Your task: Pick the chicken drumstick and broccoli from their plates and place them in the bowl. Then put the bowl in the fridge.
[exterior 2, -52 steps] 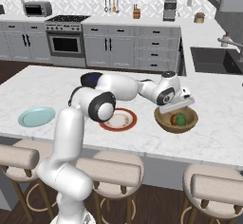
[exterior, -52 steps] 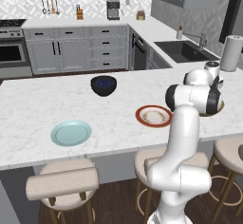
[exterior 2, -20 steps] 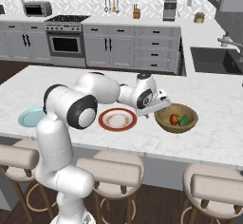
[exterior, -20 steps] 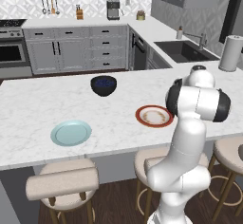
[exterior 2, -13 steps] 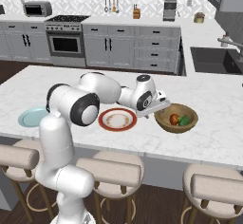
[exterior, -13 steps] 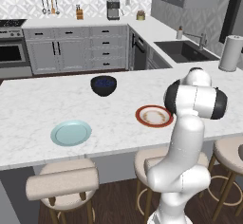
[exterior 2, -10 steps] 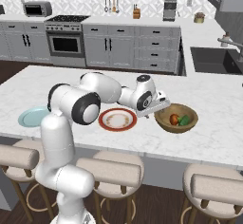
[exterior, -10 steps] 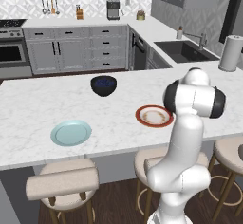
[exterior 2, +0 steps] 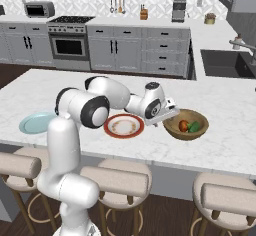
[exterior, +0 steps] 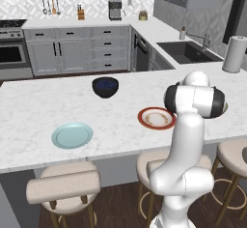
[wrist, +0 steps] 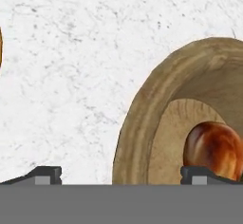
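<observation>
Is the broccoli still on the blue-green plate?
No, the broccoli lies in the wooden bowl beside the drumstick.

drumstick [exterior 2: 184,126] and broccoli [exterior 2: 194,126] in bowl [exterior 2: 172,127]

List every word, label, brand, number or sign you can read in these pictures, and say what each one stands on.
None can be read. No text shows on the wooden bowl, the red-rimmed plate, the pale blue-green plate, the dark bowl or the paper towel roll. Any marks on the oven and microwave are too small to read.
</observation>
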Robot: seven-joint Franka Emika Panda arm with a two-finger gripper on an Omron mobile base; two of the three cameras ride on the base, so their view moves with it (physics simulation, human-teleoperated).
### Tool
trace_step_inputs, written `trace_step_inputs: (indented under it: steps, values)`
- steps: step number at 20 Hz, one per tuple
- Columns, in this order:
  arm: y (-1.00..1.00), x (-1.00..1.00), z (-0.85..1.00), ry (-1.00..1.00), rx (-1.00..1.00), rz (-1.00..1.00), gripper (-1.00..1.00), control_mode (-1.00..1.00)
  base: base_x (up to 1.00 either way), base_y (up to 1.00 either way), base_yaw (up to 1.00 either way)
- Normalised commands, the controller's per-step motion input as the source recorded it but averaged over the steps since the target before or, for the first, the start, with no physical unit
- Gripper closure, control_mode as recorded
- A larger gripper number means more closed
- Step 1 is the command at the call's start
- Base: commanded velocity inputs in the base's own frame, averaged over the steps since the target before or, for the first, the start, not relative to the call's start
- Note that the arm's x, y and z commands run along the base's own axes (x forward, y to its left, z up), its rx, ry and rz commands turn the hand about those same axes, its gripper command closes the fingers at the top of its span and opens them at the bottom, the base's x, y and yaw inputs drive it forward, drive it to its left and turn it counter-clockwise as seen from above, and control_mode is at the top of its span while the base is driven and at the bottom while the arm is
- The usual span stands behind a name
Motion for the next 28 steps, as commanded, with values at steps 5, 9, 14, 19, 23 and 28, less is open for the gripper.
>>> trace_step_inputs:
  steps: [5,9,14,19,23,28]
  values:
    - [-0.21,0.03,-0.21,0.0,0.0,0.0,-1.0,-1.0,0.0,0.0,0.0]
    - [-0.13,0.03,-0.21,0.0,0.0,0.0,-1.0,-1.0,0.0,0.0,0.0]
    - [-0.02,0.04,-0.19,0.0,0.0,0.0,-1.0,-1.0,0.0,0.0,0.0]
    - [0.0,0.02,-0.03,0.0,0.0,0.0,1.0,-1.0,0.0,0.0,0.0]
    - [0.0,0.01,0.0,0.0,0.0,0.0,1.0,-1.0,0.0,0.0,0.0]
    - [0.0,-0.13,0.36,0.0,0.0,0.01,1.0,-1.0,0.0,0.0,0.0]
